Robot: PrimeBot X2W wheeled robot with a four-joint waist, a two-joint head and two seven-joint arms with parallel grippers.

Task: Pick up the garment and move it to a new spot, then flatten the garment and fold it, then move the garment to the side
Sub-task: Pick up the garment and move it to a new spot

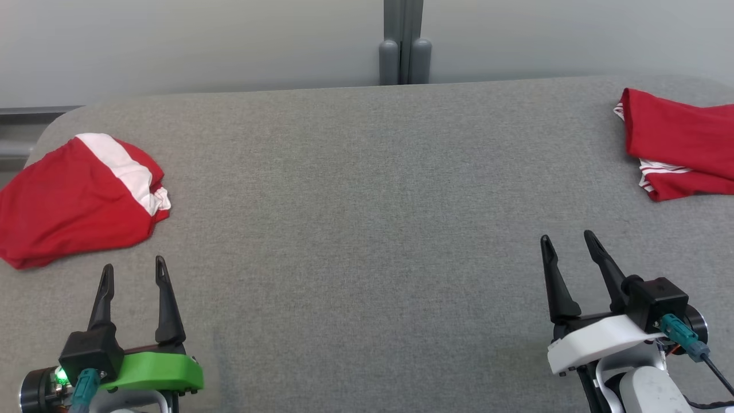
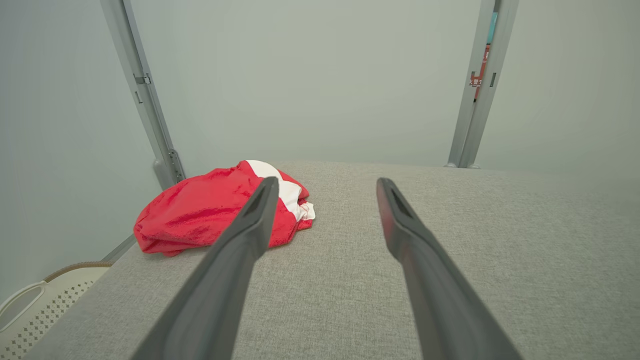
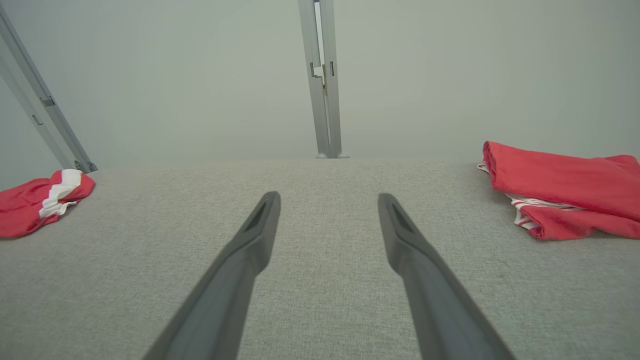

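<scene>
A crumpled red garment with a white band (image 1: 74, 198) lies at the left edge of the grey table (image 1: 367, 229); it shows too in the left wrist view (image 2: 210, 212) and the right wrist view (image 3: 35, 202). My left gripper (image 1: 133, 268) hovers just in front of it, open and empty, fingers pointing toward the far side (image 2: 325, 184). My right gripper (image 1: 567, 238) stands open and empty at the lower right (image 3: 327, 196), well short of a second, folded red garment with white stripes (image 1: 676, 140) at the far right (image 3: 565, 187).
A grey post (image 1: 404, 43) rises behind the table's far edge against a pale wall. A pale perforated basket (image 2: 30, 310) sits below the table's left edge. The table's left corner is rounded.
</scene>
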